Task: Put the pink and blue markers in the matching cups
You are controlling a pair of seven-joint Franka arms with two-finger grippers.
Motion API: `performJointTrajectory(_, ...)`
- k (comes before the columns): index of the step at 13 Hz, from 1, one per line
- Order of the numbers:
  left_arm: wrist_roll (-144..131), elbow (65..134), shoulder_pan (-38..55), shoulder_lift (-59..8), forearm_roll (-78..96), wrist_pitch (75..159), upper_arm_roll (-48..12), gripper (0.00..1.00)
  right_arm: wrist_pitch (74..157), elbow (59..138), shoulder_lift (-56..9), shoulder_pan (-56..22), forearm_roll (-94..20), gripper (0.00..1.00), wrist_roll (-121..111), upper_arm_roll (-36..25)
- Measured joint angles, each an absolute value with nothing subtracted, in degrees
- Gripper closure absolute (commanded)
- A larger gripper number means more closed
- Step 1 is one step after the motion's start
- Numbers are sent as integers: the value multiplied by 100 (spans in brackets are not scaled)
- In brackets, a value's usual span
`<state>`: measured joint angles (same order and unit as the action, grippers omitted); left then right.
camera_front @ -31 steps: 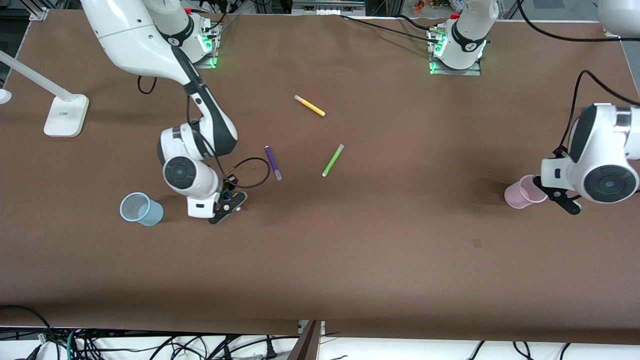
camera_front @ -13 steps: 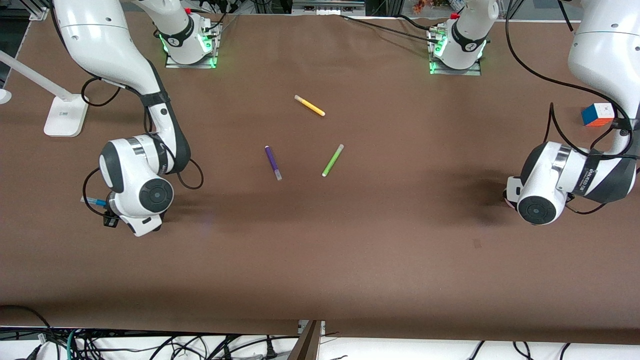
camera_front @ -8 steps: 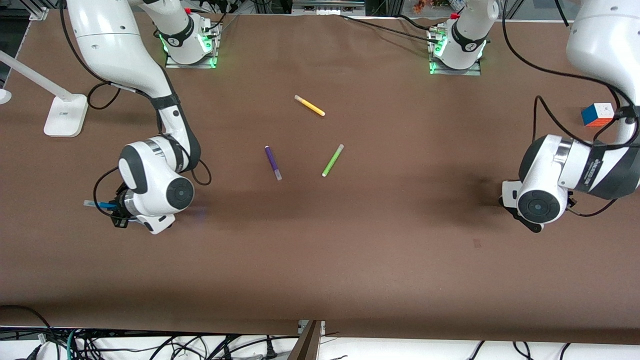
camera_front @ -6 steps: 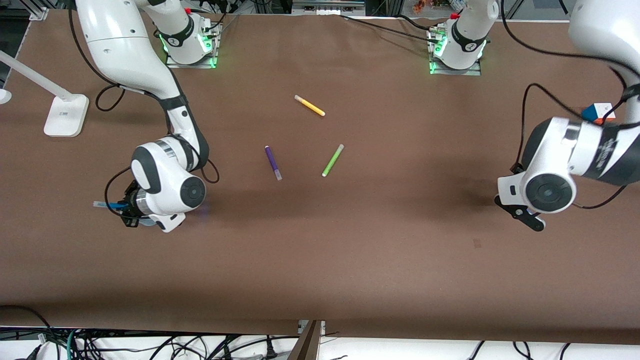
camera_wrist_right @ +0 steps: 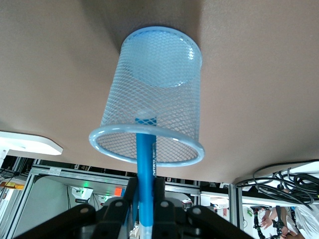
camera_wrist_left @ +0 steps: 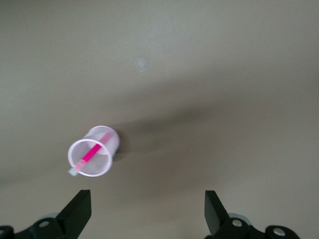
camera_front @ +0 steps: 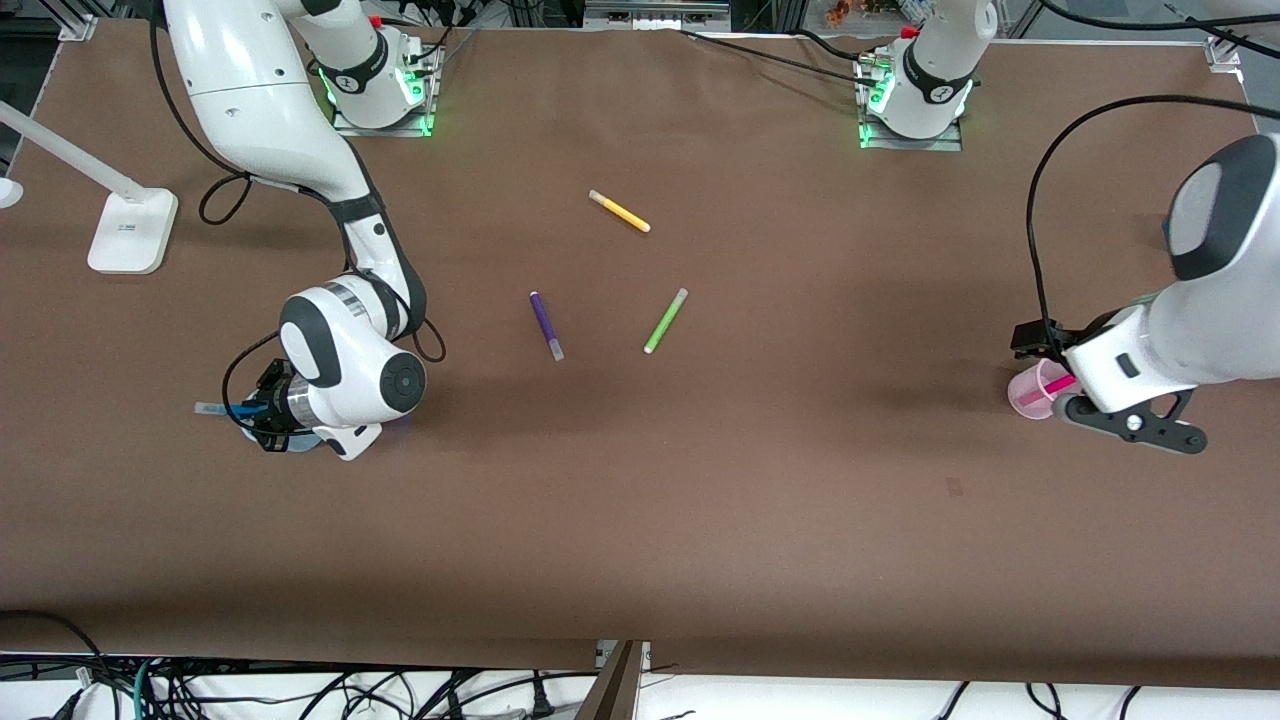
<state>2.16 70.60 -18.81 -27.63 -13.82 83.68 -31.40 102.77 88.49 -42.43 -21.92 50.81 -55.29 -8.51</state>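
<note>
The pink cup [camera_front: 1030,392] stands near the left arm's end of the table with the pink marker [camera_front: 1058,384] leaning inside it. Both also show in the left wrist view: the cup [camera_wrist_left: 99,172] and the marker [camera_wrist_left: 92,152]. My left gripper [camera_front: 1135,425] hovers beside the cup, open and empty [camera_wrist_left: 147,219]. My right gripper [camera_front: 263,410] is shut on the blue marker [camera_front: 222,408], which is tilted over the blue cup [camera_front: 300,444]. The wrist hides most of that cup. In the right wrist view the gripper [camera_wrist_right: 146,199] holds the marker [camera_wrist_right: 145,164] with its tip inside the cup's rim [camera_wrist_right: 149,99].
A purple pen [camera_front: 546,325], a green pen [camera_front: 665,320] and a yellow pen [camera_front: 619,211] lie mid-table. A white lamp base [camera_front: 132,230] stands at the right arm's end. The two arm bases [camera_front: 380,90] [camera_front: 915,100] stand at the table's back edge.
My left gripper has drawn back from the pink cup, which now shows with the pink marker in it. My right gripper has carried the blue marker over the blue cup.
</note>
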Motion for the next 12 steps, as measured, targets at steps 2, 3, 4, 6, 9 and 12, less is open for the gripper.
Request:
performJointTrajectory(2, -112, 7021, -1981, -2494, -929, 8495, -3128, 0, 10286, 8849, -4244, -2191, 5087, 0, -5528, -853)
performJointTrajectory(3, -247, 7025, -1976, -2353, -814, 8505, -3102, 0, 10288, 8849, -4243, -2187, 5088, 0, -5526, -858)
performJointTrajectory(4, -358, 7032, -1928, -2244, -778, 8507, -3060, 0, 10291, 8847, -4243, -2184, 5088, 0, -5526, -867)
performJointTrajectory(6, -437, 7073, -1511, -2042, -720, 8506, -2639, 0, 10297, 8811, -4234, -2187, 5087, 0, -5518, -869)
performJointTrajectory(9, -452, 7296, -519, -1656, -205, 8506, -1423, 0, 10261, 8504, -4081, -2160, 4443, 0, -5496, -929)
performJointTrajectory(12, -310, 7744, 132, -1282, -1, 8523, -564, 0, 9891, 8038, -3717, -2026, 3186, 0, -5504, -1044)
